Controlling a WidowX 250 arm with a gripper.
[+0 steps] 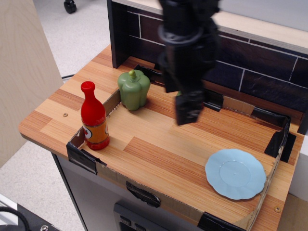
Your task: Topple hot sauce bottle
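**Bottle upright at lower left, blurred gripper high at centre**

One hot sauce bottle [94, 117] stands upright in the lower left of the frame, in the near-left corner of the wooden table [159, 159], just inside the low cardboard rim. Its red knob points up and its orange label faces the camera. Nothing touches it.

To its right and farther back sits one green toy pepper [133, 89], upright, near the bottle but apart from it.

In the upper centre hangs the single black gripper [185, 103], smeared by motion blur. One finger [187, 109] shows pointing down; whether the jaws are spread or pressed together cannot be told. It appears to hold nothing.

One pale blue plate [235, 173] lies flat at lower right.
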